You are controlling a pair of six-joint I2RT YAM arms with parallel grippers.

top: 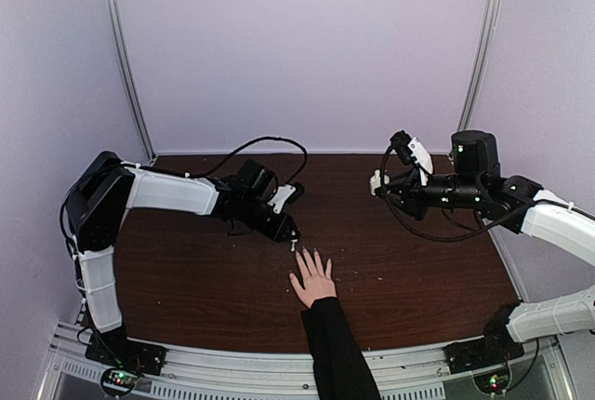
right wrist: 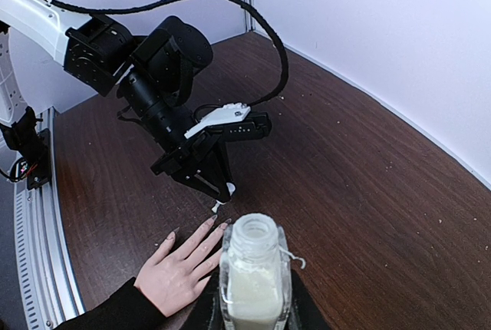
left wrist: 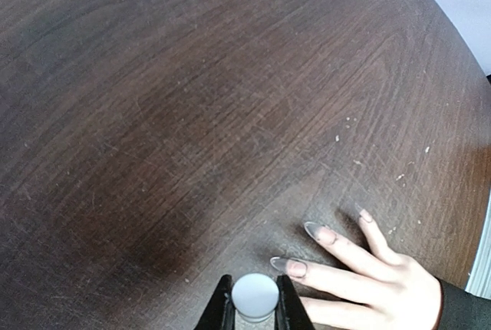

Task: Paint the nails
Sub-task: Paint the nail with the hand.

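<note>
A dark brown wood-grain surface (top: 418, 279), dusted with pale specks, sits under plain lilac walls (top: 307, 46). At lower centre of the top view a person's hand (top: 313, 286) lies flat, fingers spread. Its nails (left wrist: 314, 230) are long, pointed and greyish; whether any carry polish I cannot tell. Just above the fingertips, the left hand (left wrist: 255, 308) is clamped on a round white cap (left wrist: 255, 294) with a thin brush (right wrist: 217, 207) below. At right, the right hand (right wrist: 253, 316) grips an open clear glass bottle (right wrist: 252, 268) of pale liquid. Painting looks barely begun.
</note>
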